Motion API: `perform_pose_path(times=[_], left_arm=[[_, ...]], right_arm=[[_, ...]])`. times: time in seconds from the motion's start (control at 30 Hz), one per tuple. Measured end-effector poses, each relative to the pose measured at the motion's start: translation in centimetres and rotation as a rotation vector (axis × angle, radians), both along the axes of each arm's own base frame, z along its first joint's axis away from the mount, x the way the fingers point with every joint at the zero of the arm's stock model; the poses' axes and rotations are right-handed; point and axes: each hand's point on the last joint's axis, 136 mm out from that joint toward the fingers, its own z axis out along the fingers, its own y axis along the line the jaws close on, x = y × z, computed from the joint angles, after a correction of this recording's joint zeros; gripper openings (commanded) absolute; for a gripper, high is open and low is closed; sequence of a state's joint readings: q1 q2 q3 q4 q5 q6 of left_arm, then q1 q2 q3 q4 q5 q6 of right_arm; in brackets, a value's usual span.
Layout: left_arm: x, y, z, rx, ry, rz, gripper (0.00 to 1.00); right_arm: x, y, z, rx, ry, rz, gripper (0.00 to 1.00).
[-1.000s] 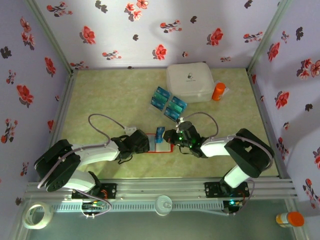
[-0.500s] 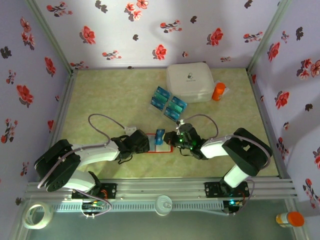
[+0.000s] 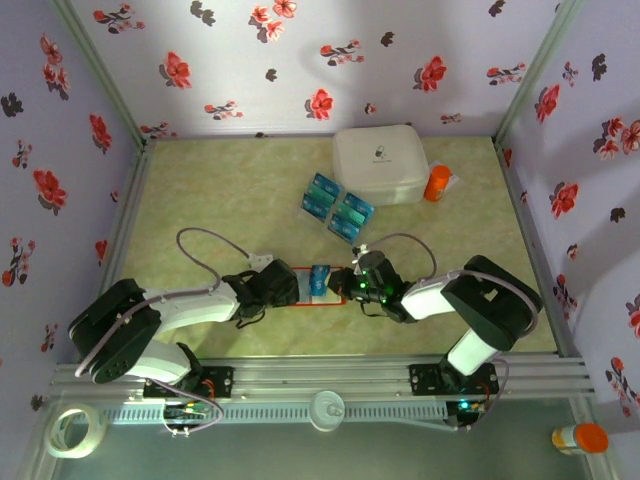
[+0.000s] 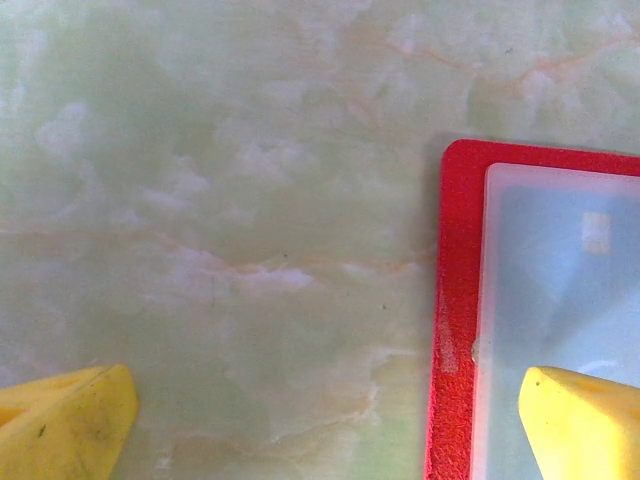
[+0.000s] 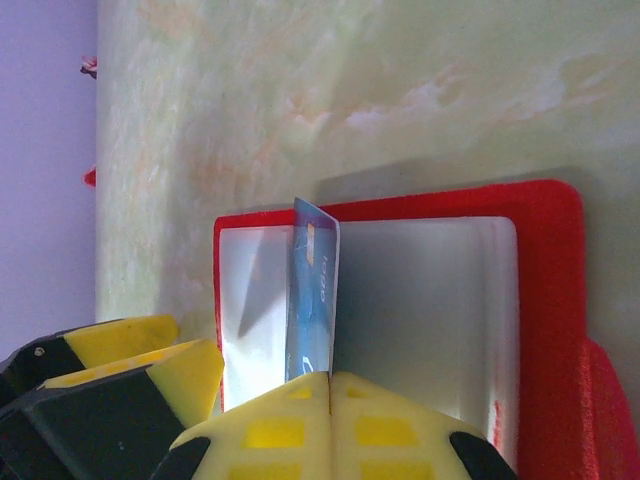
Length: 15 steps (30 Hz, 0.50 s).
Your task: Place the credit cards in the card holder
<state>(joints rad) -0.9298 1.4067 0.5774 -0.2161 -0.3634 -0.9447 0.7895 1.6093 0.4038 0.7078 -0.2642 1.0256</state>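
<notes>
- Right gripper [image 3: 338, 279] has its yellow fingers [image 5: 270, 430] pressed together on one blue credit card [image 5: 312, 300]. The card stands on its edge over the card holder, straight ahead of the fingertips.
- Left gripper [image 3: 292, 285] is spread wide. One finger [image 4: 60, 420] is over the bare table, the other over the clear pocket at the holder's corner.
- Table [image 3: 220, 190] is pale green with a marble pattern and lies under both grippers.
- White case [image 3: 380, 165] sits well beyond the right gripper, near the back wall.
- Card holder [image 3: 335, 298] is red and lies open and flat between the two grippers, clear pockets up. Whether the held card has entered a pocket cannot be told.
- Loose credit cards [image 3: 337, 208], four of them, lie between the right gripper and the white case.
- Orange bottle [image 3: 437, 183] stands just beside the case.
</notes>
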Motion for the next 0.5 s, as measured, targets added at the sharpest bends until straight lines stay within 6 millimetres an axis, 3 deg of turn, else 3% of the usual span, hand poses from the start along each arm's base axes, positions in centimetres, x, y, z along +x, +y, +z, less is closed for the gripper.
perform_pose_path(times=[0.5], left_arm=[[0.00,0.01,-0.02,0.000,0.000,0.000,1.00]], right_arm=[[-0.86,-0.03,-0.71,0.004,0.020,0.027,0.00]])
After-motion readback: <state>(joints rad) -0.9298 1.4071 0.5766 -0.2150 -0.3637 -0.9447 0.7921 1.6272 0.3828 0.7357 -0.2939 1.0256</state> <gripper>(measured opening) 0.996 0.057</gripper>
